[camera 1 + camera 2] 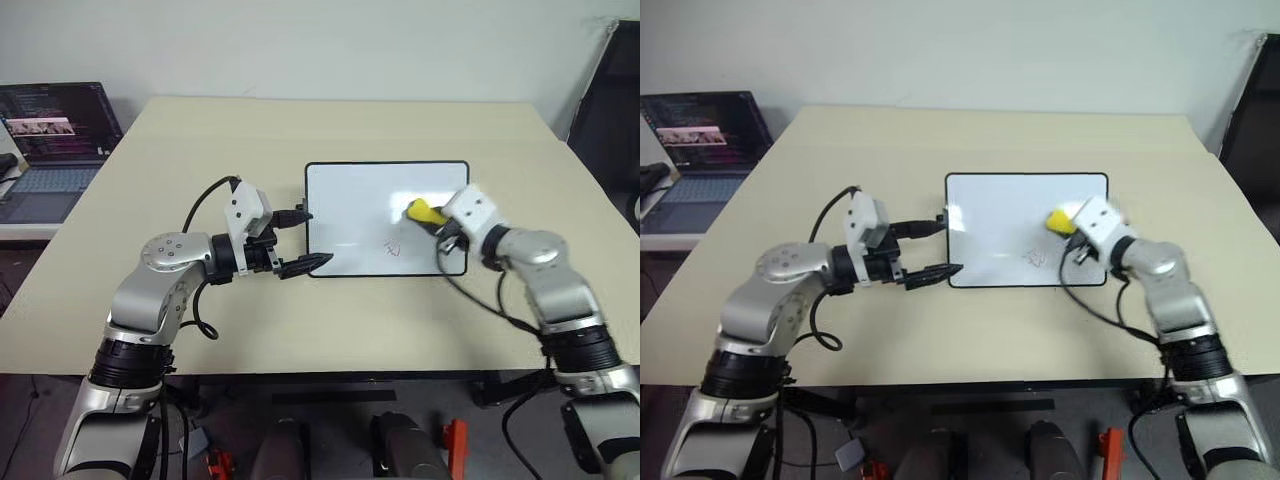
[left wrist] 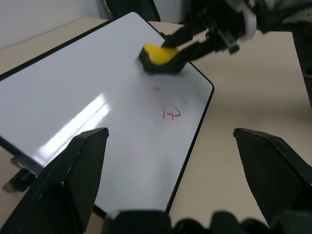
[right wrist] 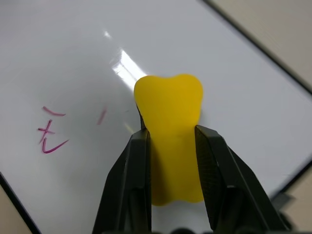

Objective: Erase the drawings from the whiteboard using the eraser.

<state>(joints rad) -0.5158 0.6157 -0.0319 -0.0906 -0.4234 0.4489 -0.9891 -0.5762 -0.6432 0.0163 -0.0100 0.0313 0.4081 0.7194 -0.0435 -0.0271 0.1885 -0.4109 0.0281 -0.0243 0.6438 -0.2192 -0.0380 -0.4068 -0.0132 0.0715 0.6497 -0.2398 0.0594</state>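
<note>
The whiteboard (image 1: 340, 210) lies flat in the middle of the table, black-framed and glossy. One small red drawing (image 1: 392, 247) sits near its front edge, with a short stray red stroke (image 3: 102, 116) beside it in the right wrist view. My right gripper (image 1: 432, 216) is shut on the yellow eraser (image 1: 424, 211), held over the board's right part, just past the drawing. The eraser (image 3: 170, 131) is squeezed between both black fingers. My left gripper (image 1: 300, 240) stands open at the board's left edge, one finger by the front left corner, holding nothing.
An open laptop (image 1: 50, 135) sits on a side desk at the far left. A dark panel (image 1: 610, 110) stands beyond the table's right corner. The beige table (image 1: 300, 320) has bare surface all around the board.
</note>
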